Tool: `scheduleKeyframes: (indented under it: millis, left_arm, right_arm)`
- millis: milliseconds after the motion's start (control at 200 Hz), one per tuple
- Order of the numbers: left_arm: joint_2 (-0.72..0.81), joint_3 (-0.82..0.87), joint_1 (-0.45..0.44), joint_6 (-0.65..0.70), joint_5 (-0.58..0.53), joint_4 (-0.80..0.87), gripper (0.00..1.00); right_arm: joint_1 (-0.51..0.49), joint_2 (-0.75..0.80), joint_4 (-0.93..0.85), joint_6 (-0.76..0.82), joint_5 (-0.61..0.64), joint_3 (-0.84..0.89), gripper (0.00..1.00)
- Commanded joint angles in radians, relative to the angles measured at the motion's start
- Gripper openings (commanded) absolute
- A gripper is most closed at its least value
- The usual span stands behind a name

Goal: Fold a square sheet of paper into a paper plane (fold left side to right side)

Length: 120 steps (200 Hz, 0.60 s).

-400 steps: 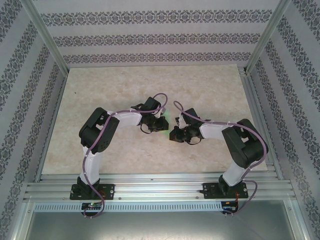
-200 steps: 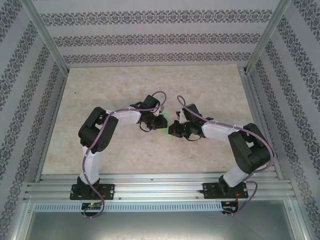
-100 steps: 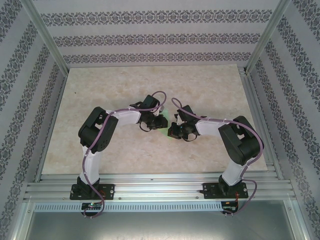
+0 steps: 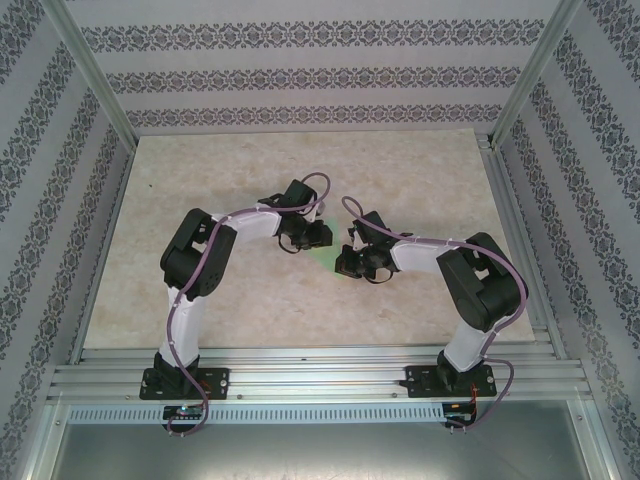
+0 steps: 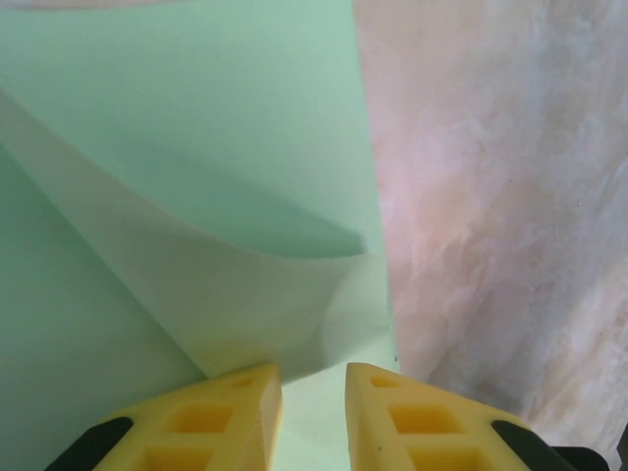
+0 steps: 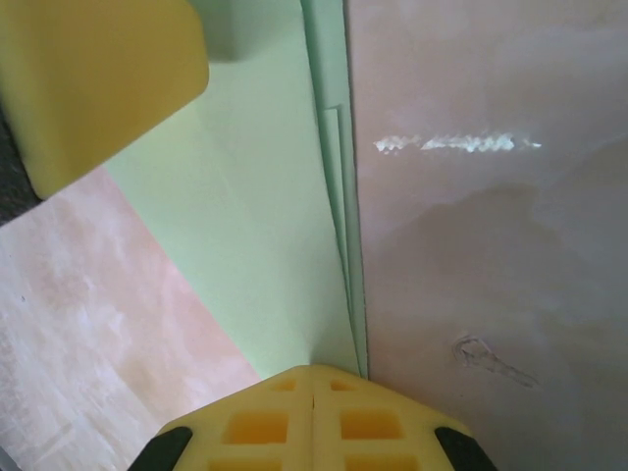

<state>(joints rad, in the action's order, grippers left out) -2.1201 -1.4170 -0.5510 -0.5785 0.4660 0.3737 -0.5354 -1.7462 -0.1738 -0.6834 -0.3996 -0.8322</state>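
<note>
Starting at the fingertips: the left gripper [image 5: 312, 381] has its yellow fingers a little apart, with mint green showing in the slot between them. A loose flap [image 5: 226, 285] of the sheet of paper [image 5: 196, 118] curls up right at those tips. Can't honestly tell if a finger is touching it, but nothing looks pinched.

The right gripper [image 6: 314, 381] has its fingers pressed together, seam closed. Its tip sits on the narrow end of the paper, right where a stack of folded edges [image 6: 343, 226] runs along the bare table [image 6: 471, 275]. It looks like it's pinning the paper down, but I couldn't say whether a sliver is caught in there.

From above, the sheet [image 4: 328, 258] is mid-table, mostly hidden between the two wrists. The left gripper [image 4: 312, 238] is on its far-left side and the right gripper [image 4: 345, 262] on its near-right.

My read is that this is mid-fold. There are already a few layers, and the lifted flap is the left side that's supposed to go over to the right.

Next, I'd guess the left fingers need to get a proper hold on that flap edge. Then they carry it across to line up with the right-hand edge while the right tip holds the paper in place, and press the crease flat. Thin paper will buckle or skid if the anchor slips.
</note>
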Motion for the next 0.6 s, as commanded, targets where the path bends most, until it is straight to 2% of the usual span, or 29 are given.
scheduleKeyframes:
  millis: [0, 325, 595]
  left_arm:
    - [-0.043, -0.038, 0.065, 0.064, -0.108, 0.025, 0.27]
    - [-0.093, -0.110, 0.146, 0.110, -0.097, 0.032, 0.28]
    - [-0.158, -0.237, 0.211, 0.120, -0.103, 0.070, 0.29]
  right_arm:
    - [-0.017, -0.036, -0.173, 0.006, 0.087, 0.064, 0.05]
    - [-0.021, -0.033, -0.168, 0.002, 0.081, 0.071, 0.05]
    - [-0.029, -0.035, -0.160, -0.006, 0.074, 0.074, 0.05]
